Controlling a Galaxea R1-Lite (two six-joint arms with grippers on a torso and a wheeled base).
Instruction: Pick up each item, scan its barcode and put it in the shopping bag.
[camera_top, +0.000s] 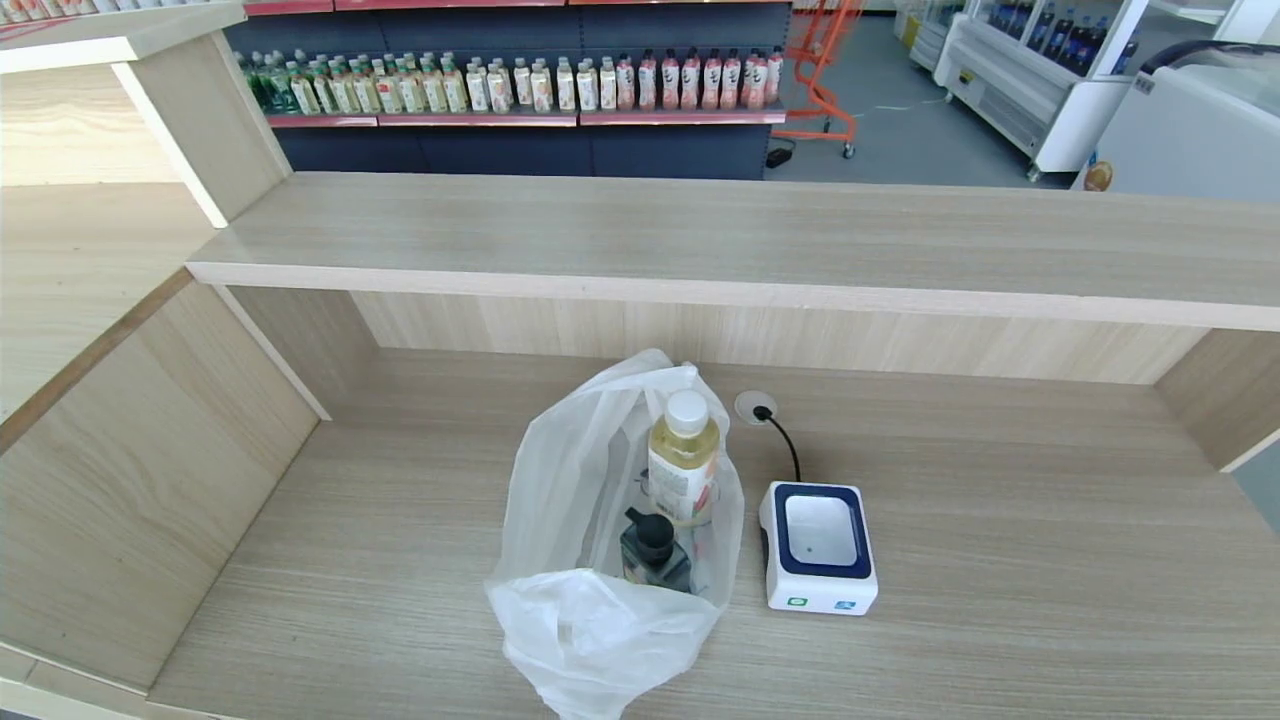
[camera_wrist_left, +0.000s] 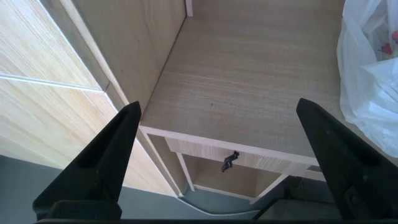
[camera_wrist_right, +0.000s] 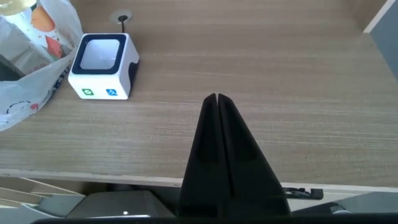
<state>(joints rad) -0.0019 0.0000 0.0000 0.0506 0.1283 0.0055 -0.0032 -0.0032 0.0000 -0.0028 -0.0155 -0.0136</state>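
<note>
The 2 items, the yellow bottle (camera_top: 684, 460) and the dark bottle (camera_top: 655, 550), are standing upright inside the shopping bag (camera_top: 560, 470), just beside the scanner (camera_top: 818, 545). The left gripper (camera_wrist_left: 217, 104) is gaping wide, holding nothing, and is probably nearer the bag. The right gripper (camera_wrist_right: 217, 98) is pressing its fingers together, empty, on the scanner's far side.

This is a shop — a small supermarket seen from behind its checkout counter (camera_top: 1000, 560), a light wood desk with a raised ledge (camera_top: 700, 235) on the customer side. Beyond the ledge a dark shelf unit (camera_top: 510, 150) carries a long row of bottled drinks (camera_top: 510, 85), white chiller cabinets (camera_top: 1040, 80) stocked with more bottles line the aisle, and an orange wheeled rack (camera_top: 822, 80) stands between them. On the desk sit the tools of a till — a wired barcode scanner (camera_top: 818, 545) and, just beside it, a thin white shopping bag (camera_top: 590, 620) holding a drink bottle (camera_top: 683, 455).
</note>
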